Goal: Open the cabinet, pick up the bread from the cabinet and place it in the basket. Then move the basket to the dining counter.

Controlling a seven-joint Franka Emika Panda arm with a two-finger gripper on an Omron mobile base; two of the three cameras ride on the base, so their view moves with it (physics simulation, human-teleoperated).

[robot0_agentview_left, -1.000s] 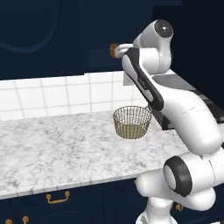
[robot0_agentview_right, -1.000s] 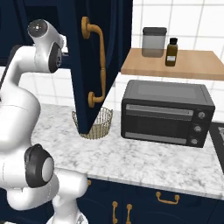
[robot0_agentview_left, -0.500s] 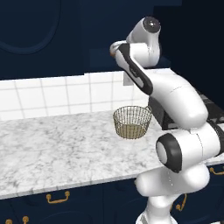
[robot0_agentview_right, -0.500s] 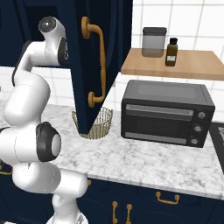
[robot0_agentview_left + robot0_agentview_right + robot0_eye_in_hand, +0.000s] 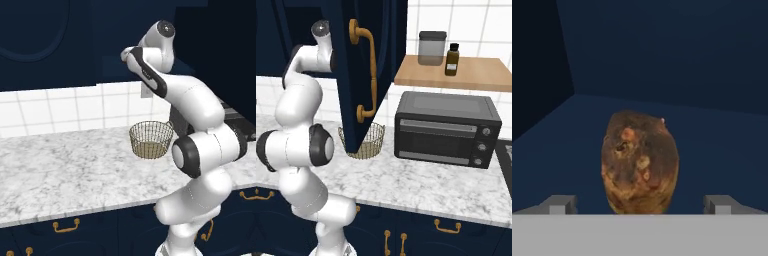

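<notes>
— While the left base view was checked, where was the basket (image 5: 151, 139) seen?
— At four o'clock of centre, on the marble worktop (image 5: 65, 170).
— And in the right base view?
— It was seen behind the open cabinet (image 5: 363, 70) door.
— The hand view?
— The bread (image 5: 640, 162) was seen between the gripper's (image 5: 640, 204) spread fingertips (image 5: 560, 204), untouched, on the cabinet shelf.

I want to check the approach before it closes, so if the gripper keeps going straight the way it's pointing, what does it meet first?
Most likely the bread: in the hand view it sits centred ahead of the open gripper, on the cabinet floor. How far off it is cannot be told.
</notes>
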